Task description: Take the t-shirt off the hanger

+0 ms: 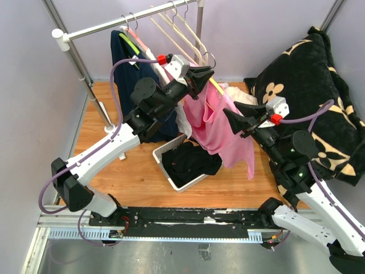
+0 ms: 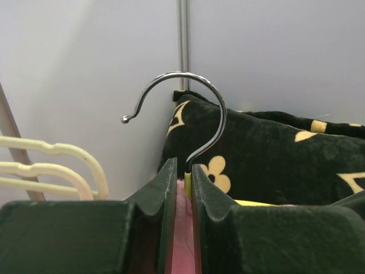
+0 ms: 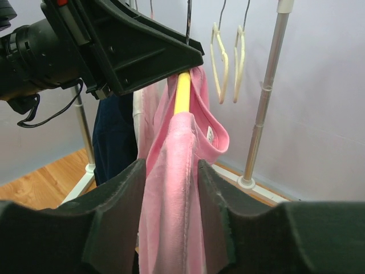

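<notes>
A pink t-shirt (image 1: 219,128) hangs on a yellow hanger (image 1: 215,85) held off the rail, over the wooden floor. My left gripper (image 1: 202,74) is shut on the hanger's neck (image 2: 187,180) just below its metal hook (image 2: 194,103), with a little pink cloth pinched in as well. My right gripper (image 1: 228,114) is at the shirt's right shoulder. In the right wrist view its jaws stand apart astride the pink t-shirt (image 3: 171,188), which drapes over the yellow hanger arm (image 3: 182,94). The cloth fills most of the gap.
A white bin (image 1: 161,157) of dark clothes sits on the floor under the shirt. Behind are the rack rail (image 1: 114,24), a navy garment (image 1: 125,63) and cream hangers (image 1: 182,28). A black flowered blanket (image 1: 311,85) lies at right. A rack post (image 3: 265,91) stands close.
</notes>
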### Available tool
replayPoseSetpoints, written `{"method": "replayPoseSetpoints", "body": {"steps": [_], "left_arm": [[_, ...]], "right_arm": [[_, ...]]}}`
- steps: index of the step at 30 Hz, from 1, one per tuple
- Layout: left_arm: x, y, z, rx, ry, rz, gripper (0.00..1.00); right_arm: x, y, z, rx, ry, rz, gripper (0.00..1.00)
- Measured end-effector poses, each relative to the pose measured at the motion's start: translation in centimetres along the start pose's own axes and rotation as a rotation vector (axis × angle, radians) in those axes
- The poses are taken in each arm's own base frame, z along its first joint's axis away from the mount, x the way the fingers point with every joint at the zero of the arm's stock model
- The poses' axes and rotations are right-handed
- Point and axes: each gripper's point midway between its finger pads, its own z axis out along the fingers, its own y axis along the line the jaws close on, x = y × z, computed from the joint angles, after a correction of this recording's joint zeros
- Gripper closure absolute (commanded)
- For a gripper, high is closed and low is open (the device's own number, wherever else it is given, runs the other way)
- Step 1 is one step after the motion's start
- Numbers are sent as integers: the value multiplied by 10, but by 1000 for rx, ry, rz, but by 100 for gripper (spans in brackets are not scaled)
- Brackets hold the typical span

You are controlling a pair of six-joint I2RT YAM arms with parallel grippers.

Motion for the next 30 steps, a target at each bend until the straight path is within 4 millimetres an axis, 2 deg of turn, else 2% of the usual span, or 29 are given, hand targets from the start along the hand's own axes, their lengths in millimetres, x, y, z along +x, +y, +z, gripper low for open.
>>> {"method": "replayPoseSetpoints", "body": {"steps": [6, 10, 17, 24, 27, 29, 30], "left_arm": [[4, 7, -4, -46, 18, -16, 100], [-7, 7, -8, -50, -2, -21, 99], [-21, 10, -13, -69, -22, -11, 100], [-27, 19, -14, -94, -1, 25, 99], [-40, 26, -13, -114, -11, 44, 99], [-57, 32, -10, -130, -38, 62, 99], [-60, 33, -10, -133, -42, 66, 99]], "right_arm": [[3, -1, -2, 6, 13, 2, 52], [2, -3, -5, 18, 16, 2, 39], [0, -5, -15, 26, 24, -1, 28], [-11, -9, -36, 49, 2, -19, 28], [-13, -10, -43, 53, -3, -19, 32], [-5, -10, -48, 53, 17, -19, 34], [0, -9, -50, 52, 30, -19, 36]]}}
